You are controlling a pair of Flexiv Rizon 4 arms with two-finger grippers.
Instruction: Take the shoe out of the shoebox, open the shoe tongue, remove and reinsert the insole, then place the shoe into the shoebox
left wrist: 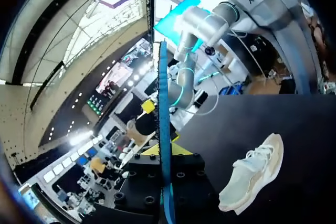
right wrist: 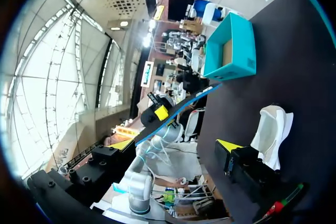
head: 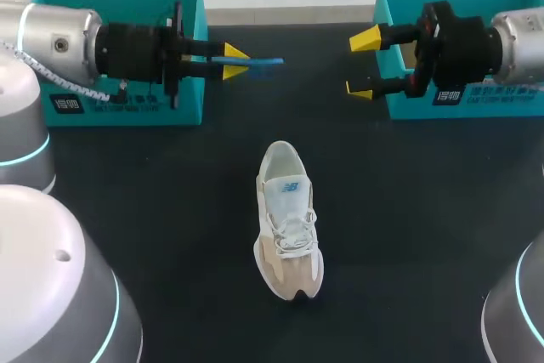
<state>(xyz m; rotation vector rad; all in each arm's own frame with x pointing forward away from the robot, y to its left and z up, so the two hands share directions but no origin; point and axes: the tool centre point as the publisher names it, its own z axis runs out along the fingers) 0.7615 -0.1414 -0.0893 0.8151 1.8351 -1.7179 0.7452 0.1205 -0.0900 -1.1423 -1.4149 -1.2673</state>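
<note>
L: left gripper pinched the blue insole (edge-on, above the table) | R: right gripper stood spread | shoe sat sole-down mid-table, apart from both grippers

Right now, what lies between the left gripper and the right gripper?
In the head view, the blue insole held by the left gripper sticks out toward the right gripper; past its end there is only bare table.
</note>
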